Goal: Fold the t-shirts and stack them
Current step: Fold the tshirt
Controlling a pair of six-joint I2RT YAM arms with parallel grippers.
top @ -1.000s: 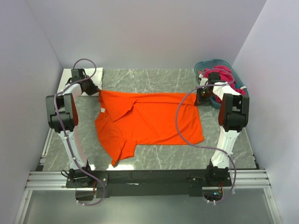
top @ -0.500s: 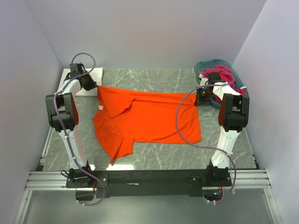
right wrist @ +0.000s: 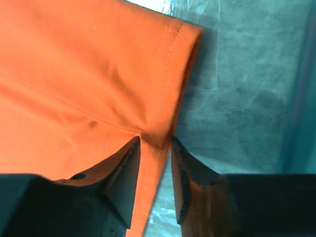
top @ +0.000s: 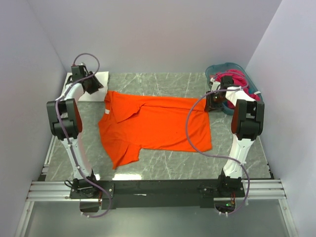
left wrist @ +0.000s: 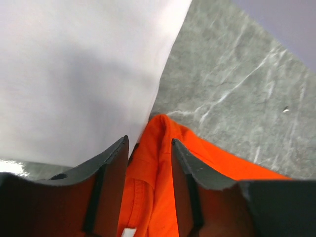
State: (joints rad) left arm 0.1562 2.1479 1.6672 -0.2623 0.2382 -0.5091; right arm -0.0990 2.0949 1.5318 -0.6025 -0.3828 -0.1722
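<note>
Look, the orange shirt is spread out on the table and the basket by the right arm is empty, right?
No, the basket isn't empty: the top view shows pink clothes piled in it. The orange shirt is spread out on the table, as you said.

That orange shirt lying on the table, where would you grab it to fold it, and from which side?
Likely at the two far corners of the orange shirt, coming in low from the outer ends. It lies flat on the table, so its middle gives nothing to pinch; the stitched hem at a corner is an edge fingers can straddle.
</note>
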